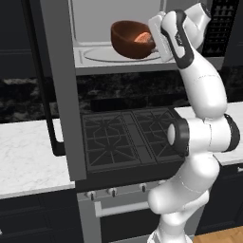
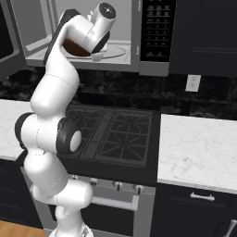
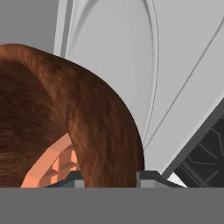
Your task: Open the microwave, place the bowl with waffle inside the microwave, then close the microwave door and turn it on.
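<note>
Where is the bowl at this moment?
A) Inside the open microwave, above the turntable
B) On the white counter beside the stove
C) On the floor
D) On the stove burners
A: the bowl, with the waffle in it, sits within the microwave cavity over the turntable, its rim between the gripper fingers.

Rendered lighting is even and diffuse with soft shadows only, the microwave [image 1: 118, 38] interior bright against dim dark cabinets [image 2: 203, 37], faint gloss on the bowl [image 1: 130, 39], and coarse, blurred texture in the close hand view.
</note>
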